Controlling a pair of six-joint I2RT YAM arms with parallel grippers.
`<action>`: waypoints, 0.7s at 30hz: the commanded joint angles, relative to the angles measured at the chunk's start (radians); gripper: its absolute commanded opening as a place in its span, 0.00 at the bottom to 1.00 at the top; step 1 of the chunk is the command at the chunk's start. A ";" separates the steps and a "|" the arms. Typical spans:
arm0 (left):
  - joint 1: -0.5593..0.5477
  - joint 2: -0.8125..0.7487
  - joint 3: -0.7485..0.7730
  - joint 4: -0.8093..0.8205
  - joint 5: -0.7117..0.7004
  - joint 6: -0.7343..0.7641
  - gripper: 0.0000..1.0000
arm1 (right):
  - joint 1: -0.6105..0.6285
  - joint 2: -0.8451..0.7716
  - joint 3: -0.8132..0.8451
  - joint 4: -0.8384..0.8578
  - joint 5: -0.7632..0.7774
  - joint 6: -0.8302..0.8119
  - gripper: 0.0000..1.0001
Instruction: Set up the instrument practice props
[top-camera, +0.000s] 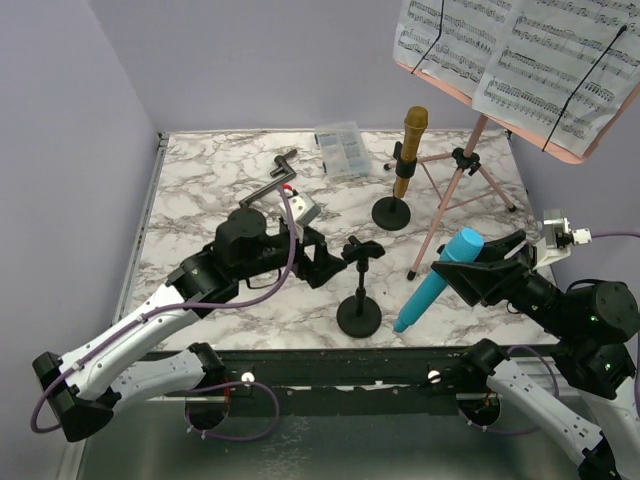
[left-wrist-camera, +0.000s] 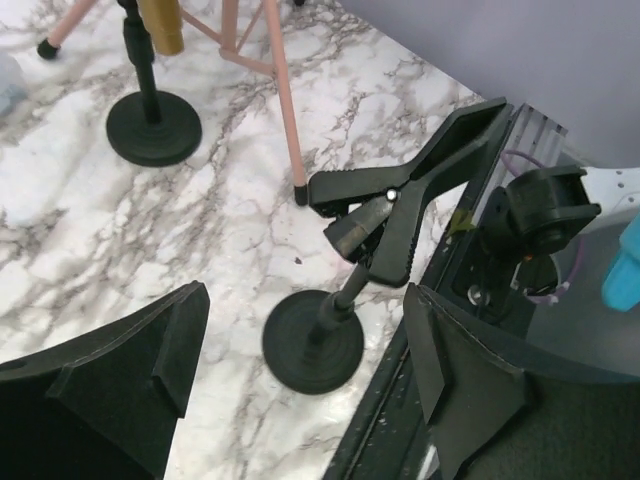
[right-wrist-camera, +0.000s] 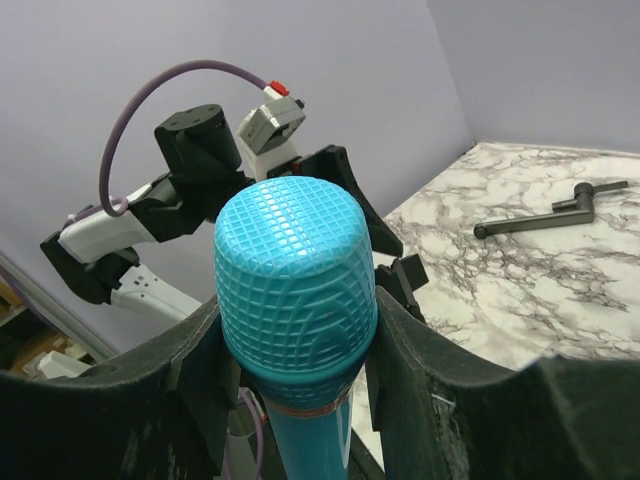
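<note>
On the counter (top-camera: 200, 190): black pole (top-camera: 360, 312) stands by itself.
Left gripper (top-camera: 325, 258): wide open, holding nothing.
Right gripper (right-wrist-camera: 292, 318): squeezing the blue microphone (top-camera: 430, 285).

Left gripper (top-camera: 322, 258) is pointing toward three o'clock, jaws spread; right gripper (top-camera: 478, 268), aiming toward ten o'clock, is clamping a microphone (top-camera: 428, 288).

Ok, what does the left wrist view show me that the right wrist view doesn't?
Left wrist only: the empty clip stand, the other stand's base, a tripod leg. Right wrist only: the right fingers clamped on the blue microphone, and a loose black bar. Both: the marble table, the open left fingers, and that microphone, just a sliver at the left wrist view's edge.
</note>
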 joint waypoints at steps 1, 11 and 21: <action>0.156 -0.062 -0.040 0.029 0.346 0.206 0.85 | 0.001 -0.002 0.009 0.034 -0.022 0.003 0.01; 0.220 0.028 -0.016 0.151 0.742 0.338 0.84 | 0.002 0.002 0.018 0.026 -0.025 -0.003 0.01; 0.222 0.091 0.018 0.157 0.790 0.469 0.86 | 0.002 0.008 0.011 0.039 -0.040 -0.002 0.01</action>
